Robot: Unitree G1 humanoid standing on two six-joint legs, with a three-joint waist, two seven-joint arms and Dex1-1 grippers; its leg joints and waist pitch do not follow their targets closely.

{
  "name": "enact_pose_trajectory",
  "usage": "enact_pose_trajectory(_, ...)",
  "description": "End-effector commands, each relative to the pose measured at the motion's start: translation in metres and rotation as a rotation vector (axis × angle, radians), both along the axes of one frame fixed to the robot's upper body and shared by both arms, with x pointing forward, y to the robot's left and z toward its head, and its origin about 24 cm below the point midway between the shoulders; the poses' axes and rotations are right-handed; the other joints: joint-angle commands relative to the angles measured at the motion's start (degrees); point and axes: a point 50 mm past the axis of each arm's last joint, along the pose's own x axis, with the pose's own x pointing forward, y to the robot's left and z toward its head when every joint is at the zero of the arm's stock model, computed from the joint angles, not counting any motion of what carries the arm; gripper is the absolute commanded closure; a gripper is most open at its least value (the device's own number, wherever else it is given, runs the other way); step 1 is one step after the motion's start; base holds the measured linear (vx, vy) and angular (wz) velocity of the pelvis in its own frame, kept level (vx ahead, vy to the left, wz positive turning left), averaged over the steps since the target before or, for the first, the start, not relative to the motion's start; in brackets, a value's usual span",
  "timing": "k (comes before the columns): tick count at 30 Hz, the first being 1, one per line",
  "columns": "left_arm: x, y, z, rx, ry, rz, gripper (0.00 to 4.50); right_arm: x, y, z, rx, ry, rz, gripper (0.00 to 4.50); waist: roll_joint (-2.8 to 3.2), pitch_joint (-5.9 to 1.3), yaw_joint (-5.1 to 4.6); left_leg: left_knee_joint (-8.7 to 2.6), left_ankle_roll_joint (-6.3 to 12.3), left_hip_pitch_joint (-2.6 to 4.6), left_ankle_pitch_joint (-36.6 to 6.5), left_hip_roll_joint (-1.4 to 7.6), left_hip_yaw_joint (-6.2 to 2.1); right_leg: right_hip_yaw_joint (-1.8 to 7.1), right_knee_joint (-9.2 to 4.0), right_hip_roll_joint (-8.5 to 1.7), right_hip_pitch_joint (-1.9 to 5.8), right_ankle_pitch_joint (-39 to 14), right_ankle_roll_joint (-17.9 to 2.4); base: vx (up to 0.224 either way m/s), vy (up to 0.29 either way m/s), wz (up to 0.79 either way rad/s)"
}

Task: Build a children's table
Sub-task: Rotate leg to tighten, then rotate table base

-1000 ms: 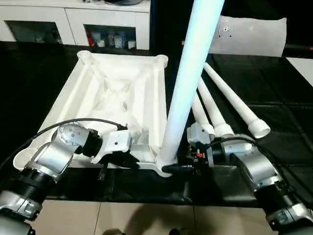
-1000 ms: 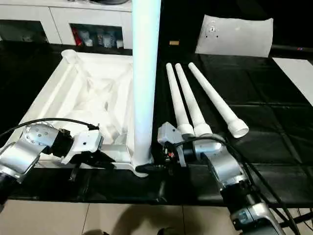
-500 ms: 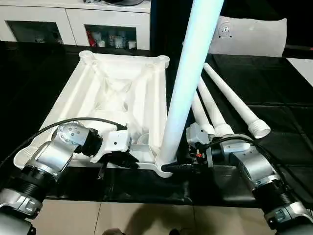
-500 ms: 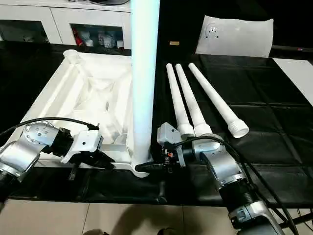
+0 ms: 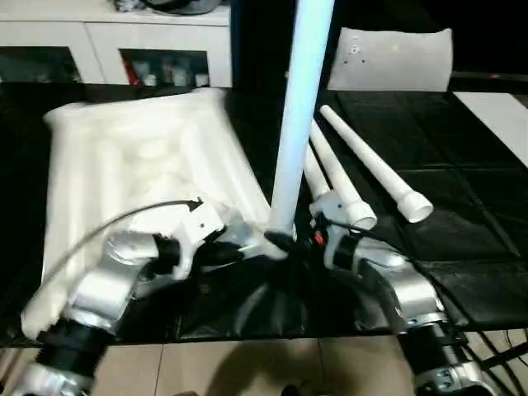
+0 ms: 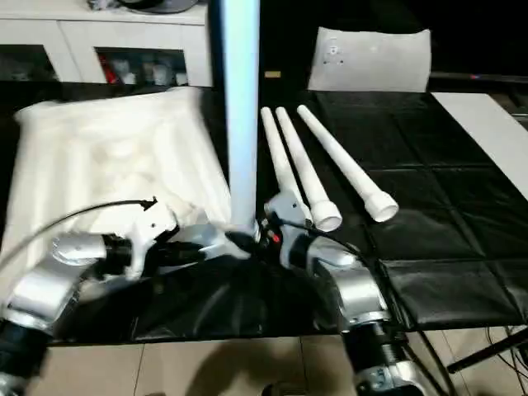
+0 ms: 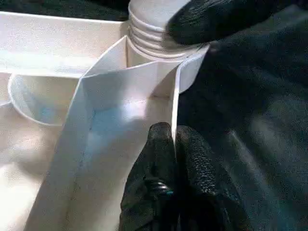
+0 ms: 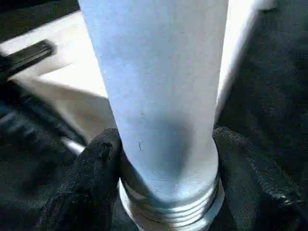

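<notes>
Tabletop [image 5: 132, 157] swung left; right gripper [image 8: 166, 166] clamps leg [image 8: 159, 96].

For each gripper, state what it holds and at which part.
Left gripper pinches the tabletop rim wall near the corner socket. Right gripper clasps the upright leg just above its threaded base.

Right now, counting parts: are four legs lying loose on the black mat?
No, three loose legs lie there; the fourth leg stands upright in the tabletop.

the upright leg [image 5: 299, 124] runs off the top edge.
</notes>
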Motion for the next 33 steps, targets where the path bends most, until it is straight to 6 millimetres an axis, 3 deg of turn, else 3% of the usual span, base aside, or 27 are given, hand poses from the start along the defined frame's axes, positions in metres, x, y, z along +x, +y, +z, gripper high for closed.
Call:
enact_pose_trajectory(1,0.005,-0.027,0.007,-0.046,-0.043,0.077,4.50,-0.011,0.050,-0.008,0.020,0.087,0.073,1.87,-0.18,-2.79,0.24,-3.60,0.60,-0.86,-12.8,0.20,0.33,2.15,-5.59,-4.29,2.33,-25.3,-6.7,0.000,0.000,0.00)
enact_pose_trajectory(4,0.011,-0.040,0.011,-0.060,-0.067,0.175,4.50,-0.007,0.057,-0.010,-0.004,0.117,-0.024,1.87,0.00,-2.89,0.15,-3.60,0.45,-0.84,-12.2,0.24,0.31,2.17,-5.49,-4.21,2.28,-23.7,-6.5,0.000,0.000,0.00)
enact_pose_trajectory(7,0.019,-0.057,0.017,-0.062,-0.101,0.248,4.50,-0.003,0.061,-0.012,-0.038,0.140,-0.111,1.87,-0.04,-3.25,0.20,-3.44,0.50,-1.01,-10.7,0.18,0.42,2.23,-5.13,-4.08,2.61,-18.6,-7.0,0.000,0.000,0.00)
enact_pose_trajectory(8,0.020,-0.059,0.017,-0.057,-0.107,0.255,4.50,-0.002,0.061,-0.012,-0.033,0.142,-0.125,1.32,0.02,-3.33,0.30,-3.42,0.56,-0.95,-10.5,0.18,0.39,2.21,-5.09,-4.10,2.61,-18.0,-7.1,0.000,0.000,0.00)
enact_pose_trajectory(10,0.022,-0.062,0.018,-0.054,-0.113,0.265,4.50,0.001,0.058,-0.012,-0.031,0.137,-0.169,1.18,0.08,-3.51,0.58,-3.33,0.80,-1.01,-9.7,0.12,0.44,2.27,-4.93,-4.16,2.77,-15.9,-7.3,0.000,0.000,0.00)
enact_pose_trajectory(14,0.024,-0.061,0.017,-0.029,-0.131,0.245,4.50,0.003,0.053,-0.011,-0.020,0.132,-0.207,0.88,0.26,-3.63,1.27,-3.34,0.77,-1.05,-8.5,0.18,0.52,2.33,-4.60,-4.22,2.99,-12.0,-8.0,0.000,0.000,0.00)
enact_pose_trajectory(15,0.025,-0.061,0.017,-0.021,-0.136,0.242,4.50,0.004,0.051,-0.010,-0.015,0.131,-0.222,0.69,0.50,-3.61,1.27,-3.38,0.60,-1.06,-8.8,0.15,0.48,2.31,-4.63,-4.21,2.99,-12.3,-8.0,0.000,0.000,0.00)
enact_pose_trajectory(19,0.026,-0.058,0.017,-0.012,-0.134,0.241,4.50,0.008,0.043,-0.006,-0.017,0.098,-0.281,0.29,0.55,-3.51,1.20,-3.47,-0.11,-0.89,-11.1,0.15,0.44,2.28,-5.03,-4.21,2.80,-15.9,-7.1,0.000,0.000,0.00)
enact_pose_trajectory(22,0.027,-0.053,0.014,0.027,-0.148,0.228,4.50,0.012,0.025,0.004,0.031,0.048,-0.354,0.09,0.65,-3.53,1.38,-3.49,-0.02,-0.83,-11.7,0.17,0.39,2.35,-5.15,-4.22,2.74,-16.2,-6.7,0.000,0.000,0.00)
enact_pose_trajectory(27,0.030,-0.051,0.012,-0.001,-0.148,0.248,4.50,0.008,0.008,0.015,0.056,-0.005,-0.374,0.03,0.56,-3.79,1.35,-3.37,0.20,-1.15,-9.0,0.14,0.36,2.31,-4.67,-4.12,3.32,-11.1,-7.5,0.000,0.000,0.00)
enact_pose_trajectory(28,0.030,-0.051,0.012,-0.011,-0.147,0.245,4.07,0.007,0.005,0.017,0.056,-0.014,-0.375,0.00,0.49,-3.78,1.34,-3.28,0.38,-1.21,-8.8,0.10,0.46,2.36,-4.69,-4.12,3.27,-10.8,-7.6,0.000,0.000,0.00)
enact_pose_trajectory(29,0.030,-0.050,0.013,-0.020,-0.156,0.252,3.96,0.006,0.001,0.019,0.051,-0.027,-0.387,0.00,0.77,-3.81,1.40,-3.28,0.47,-1.20,-8.7,0.11,0.40,2.36,-4.61,-4.24,3.29,-11.1,-7.6,0.000,0.000,0.00)
enact_pose_trajectory(33,0.033,-0.045,0.020,-0.111,-0.190,0.279,3.77,0.000,-0.015,0.025,0.021,-0.058,-0.399,0.00,0.67,-3.87,1.59,-3.11,0.63,-1.28,-7.6,0.11,0.47,2.36,-4.55,-4.02,3.32,-8.8,-8.1,0.000,0.000,0.00)
